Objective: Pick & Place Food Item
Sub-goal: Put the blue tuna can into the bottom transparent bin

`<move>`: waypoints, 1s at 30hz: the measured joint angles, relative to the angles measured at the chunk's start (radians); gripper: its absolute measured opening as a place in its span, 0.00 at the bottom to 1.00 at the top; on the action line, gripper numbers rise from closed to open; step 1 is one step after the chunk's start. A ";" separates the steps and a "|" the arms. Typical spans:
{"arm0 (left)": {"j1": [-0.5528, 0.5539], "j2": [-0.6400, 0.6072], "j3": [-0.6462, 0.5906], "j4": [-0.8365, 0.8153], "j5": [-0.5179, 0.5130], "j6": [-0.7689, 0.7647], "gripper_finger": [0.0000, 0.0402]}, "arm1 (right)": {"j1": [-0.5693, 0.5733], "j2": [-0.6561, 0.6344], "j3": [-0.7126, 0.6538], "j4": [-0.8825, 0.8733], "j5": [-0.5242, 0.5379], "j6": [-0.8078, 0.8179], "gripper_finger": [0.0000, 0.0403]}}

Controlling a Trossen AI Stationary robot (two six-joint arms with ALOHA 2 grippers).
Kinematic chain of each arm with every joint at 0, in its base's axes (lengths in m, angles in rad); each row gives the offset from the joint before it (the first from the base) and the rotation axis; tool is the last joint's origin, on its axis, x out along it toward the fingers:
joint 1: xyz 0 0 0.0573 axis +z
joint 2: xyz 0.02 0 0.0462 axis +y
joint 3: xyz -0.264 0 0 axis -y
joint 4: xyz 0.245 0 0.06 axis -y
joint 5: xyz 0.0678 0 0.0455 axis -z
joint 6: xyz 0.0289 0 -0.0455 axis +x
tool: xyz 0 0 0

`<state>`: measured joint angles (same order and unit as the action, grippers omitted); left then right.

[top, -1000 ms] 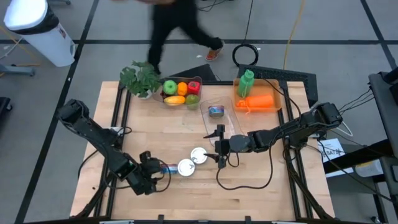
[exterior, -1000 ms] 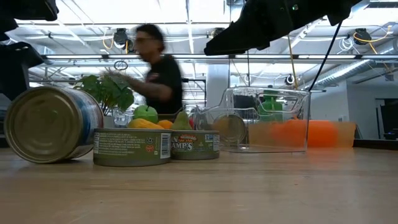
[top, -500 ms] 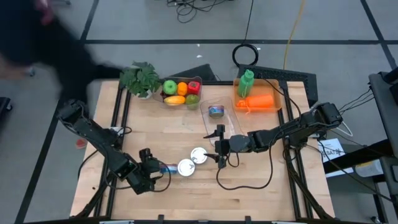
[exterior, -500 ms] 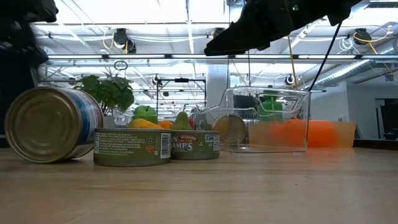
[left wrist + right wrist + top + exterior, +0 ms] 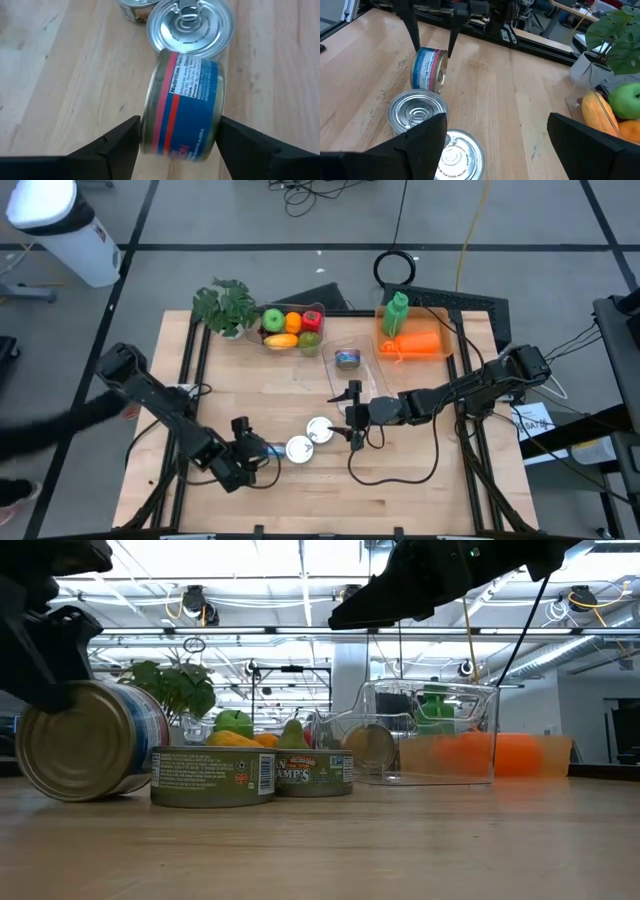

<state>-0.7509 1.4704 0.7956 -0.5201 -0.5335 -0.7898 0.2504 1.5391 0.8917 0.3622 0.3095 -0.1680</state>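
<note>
The left gripper (image 5: 250,455) is sitting low and left of centre in the high view, its two dark fingers (image 5: 107,147) standing apart on either side of a blue-and-red labelled metal can lying on its side (image 5: 182,107). In the left wrist view the fingers are flanking the can closely, though whether they are pressing it I cannot tell. Just beyond the tipped can, two upright silver pull-tab tins (image 5: 308,439) are standing close together near the middle of the light wooden table (image 5: 400,490).

The right gripper (image 5: 354,432) is hanging just right of those tins, its fingers spread wide and holding nothing.

Toward the top of the high view, a tray of plastic fruit (image 5: 291,327) is sitting beside a small leafy plant (image 5: 226,305), and a clear container (image 5: 352,367) is holding another tin.
</note>
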 joint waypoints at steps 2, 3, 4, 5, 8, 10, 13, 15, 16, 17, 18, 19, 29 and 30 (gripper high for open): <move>0.010 0.024 0.000 0.024 0.007 0.005 0.63 | 0.000 0.000 0.000 0.000 0.000 0.000 0.81; 0.018 0.039 0.000 0.029 0.011 0.006 0.63 | 0.000 0.000 0.000 0.000 0.000 0.000 0.81; 0.027 0.054 0.000 0.027 0.013 0.006 0.62 | 0.000 0.000 0.000 0.000 0.000 0.000 0.81; 0.035 0.063 0.000 0.024 0.010 0.011 0.61 | 0.000 0.000 0.000 0.000 0.000 0.000 0.81; 0.057 0.075 0.000 0.024 0.013 0.052 0.57 | 0.000 0.000 0.000 0.000 0.000 0.000 0.81; 0.065 0.071 0.000 0.027 0.015 0.062 0.51 | 0.000 0.000 0.000 0.000 0.000 0.000 0.81; 0.070 0.050 0.000 0.026 0.015 0.100 0.50 | 0.000 0.000 0.000 0.002 0.000 0.000 0.81; 0.070 0.020 0.000 0.031 -0.007 0.123 0.50 | 0.000 0.000 0.000 0.005 0.000 0.000 0.81; 0.070 0.004 0.000 0.036 -0.027 0.130 0.50 | 0.000 0.000 0.000 0.008 -0.001 0.000 0.81; 0.070 -0.012 0.000 0.048 -0.050 0.143 0.50 | 0.000 0.000 0.000 0.013 -0.001 0.000 0.81; 0.070 -0.031 0.000 0.064 -0.079 0.162 0.50 | 0.000 0.000 0.000 0.018 -0.001 0.000 0.81; 0.070 -0.050 0.000 0.088 -0.113 0.187 0.50 | 0.000 0.000 0.000 0.027 -0.001 0.000 0.81; 0.178 -0.097 0.000 0.444 -0.191 0.557 0.50 | 0.000 0.098 0.002 0.287 -0.056 0.001 0.81; 0.195 -0.097 0.000 0.460 -0.180 0.574 0.50 | 0.000 0.112 0.001 0.306 -0.062 0.000 0.81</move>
<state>-0.5563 1.3735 0.7956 -0.0596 -0.7136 -0.2161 0.2504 1.6507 0.8927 0.6681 0.2477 -0.1680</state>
